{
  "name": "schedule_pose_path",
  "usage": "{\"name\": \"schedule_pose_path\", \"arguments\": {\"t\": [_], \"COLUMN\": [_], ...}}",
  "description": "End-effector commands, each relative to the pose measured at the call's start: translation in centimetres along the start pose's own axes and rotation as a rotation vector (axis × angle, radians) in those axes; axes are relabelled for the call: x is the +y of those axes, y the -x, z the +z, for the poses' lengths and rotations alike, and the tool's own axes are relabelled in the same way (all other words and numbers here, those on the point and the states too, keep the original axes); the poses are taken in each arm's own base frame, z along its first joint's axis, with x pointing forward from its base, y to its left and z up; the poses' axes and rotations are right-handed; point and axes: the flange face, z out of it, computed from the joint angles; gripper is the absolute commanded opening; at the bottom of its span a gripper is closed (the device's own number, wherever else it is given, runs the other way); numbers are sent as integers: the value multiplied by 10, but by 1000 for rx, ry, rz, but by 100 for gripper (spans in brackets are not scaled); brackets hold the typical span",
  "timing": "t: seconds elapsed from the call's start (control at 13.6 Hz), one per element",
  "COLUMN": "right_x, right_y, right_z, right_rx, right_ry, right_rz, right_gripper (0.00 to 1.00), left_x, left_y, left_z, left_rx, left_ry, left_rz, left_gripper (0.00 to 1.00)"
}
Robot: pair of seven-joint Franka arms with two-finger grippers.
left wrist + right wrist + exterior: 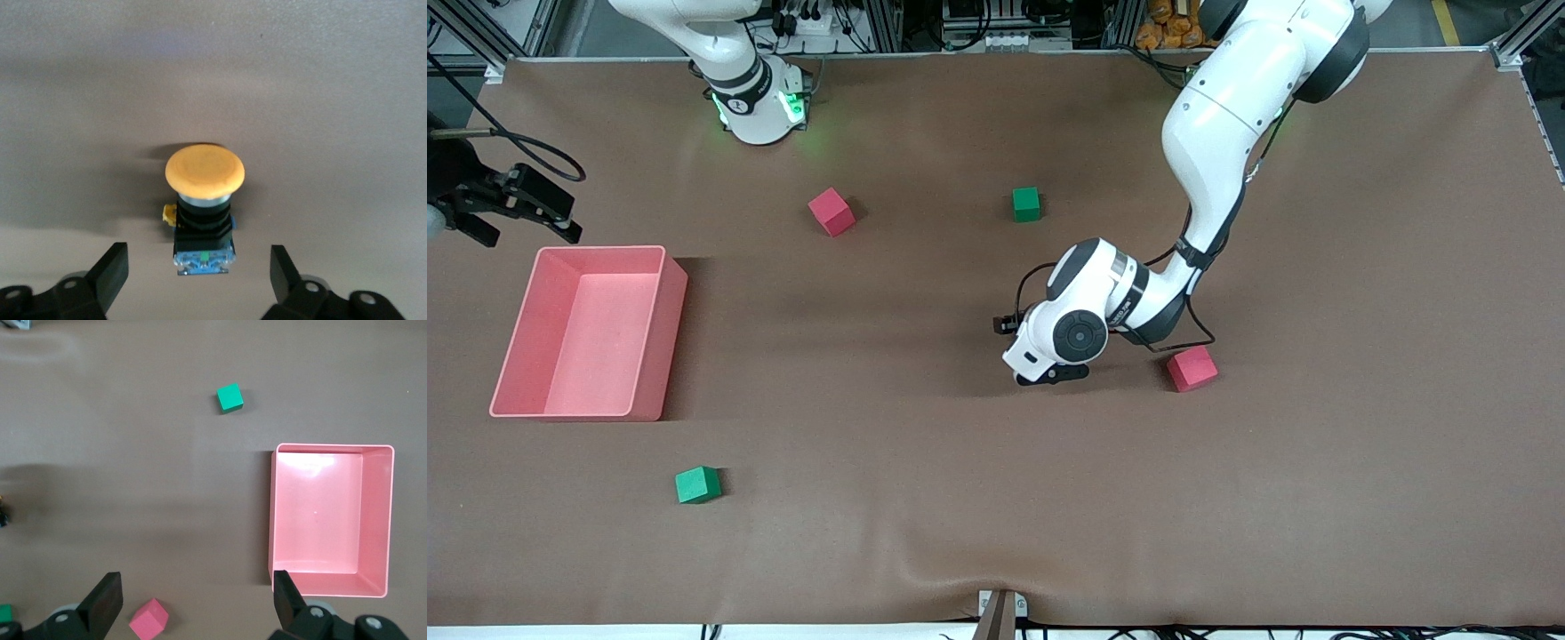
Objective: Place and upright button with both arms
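Observation:
The button [205,172] rests on the brown mat and looks to lie on its side. Its orange cap points away from my left gripper [199,257], and its blue end sits between the fingers. That gripper is open, with one black fingertip [115,261] on each side of the button, both apart from it. In the front view the left gripper [1049,373] is low over the middle of the table, and its hand hides the button. My right gripper [520,233] waits open in the air at the right arm's end of the table, with nothing between its fingers [107,600].
A pink bin [663,338] stands under and beside the right gripper. One red cube [1192,369] lies close to the left wrist and another red cube [831,212] sits nearer the bases. One green cube [1026,204] is near the bases, a second green cube [697,484] nearer the front camera.

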Motion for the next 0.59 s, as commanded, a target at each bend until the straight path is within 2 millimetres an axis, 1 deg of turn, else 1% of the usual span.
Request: {"name": "schedule_pose_path", "arguments": {"t": [0.0,0.07,0.52], "right_x": [3,3,4], "right_y": [1,2,2], "right_z": [-7,-6,-6], "right_rx": [-35,-42,-44], "right_ry": [64,74,77], "right_rz": [-29,-33,-28], "right_gripper": [100,100,100], "left_x": [3,2,4], "left_y": [-6,-6,-3], "left_z": [0,4,10], "left_rx": [22,22,17], "left_ry": [-6,-13,-20], "left_rz": [28,28,31], "left_gripper": [91,90,83]}}
